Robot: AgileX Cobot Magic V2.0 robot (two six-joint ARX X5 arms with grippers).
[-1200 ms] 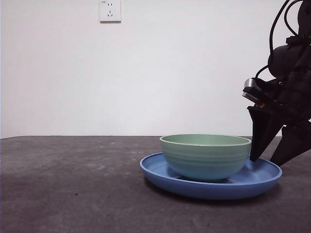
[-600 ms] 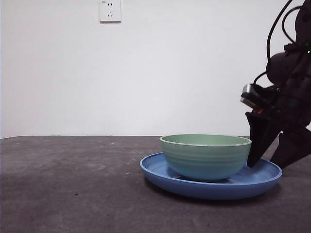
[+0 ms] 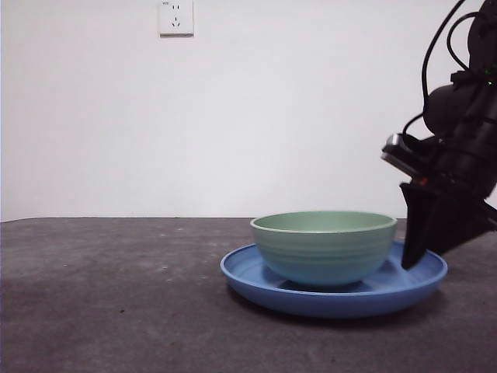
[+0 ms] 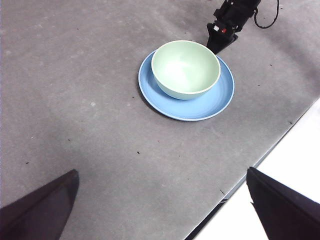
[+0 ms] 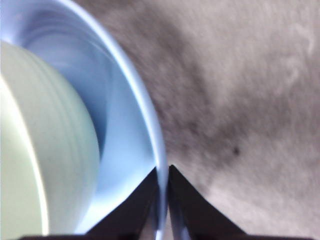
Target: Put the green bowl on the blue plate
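The green bowl (image 3: pixel 323 247) sits inside the blue plate (image 3: pixel 256 278), right of centre in the front view, on the dark worktop (image 3: pixel 109 295). My right pincer (image 5: pixel 162 175) is pinched narrow on the plate's rim, one jaw inside and one outside. My left pincer (image 4: pixel 160 210) waits high above with its jaws spread wide and holding nothing. I judge the plate stiff, glossy and rather slippery, so the thin rim is the only hold I have on it; the bowl looks light, rigid and matte, best taken by its rim. Against the frame of a second ago, my jaws, then parted beside the plate's right edge, have closed on it, and plate and bowl together have slid slightly toward the left.
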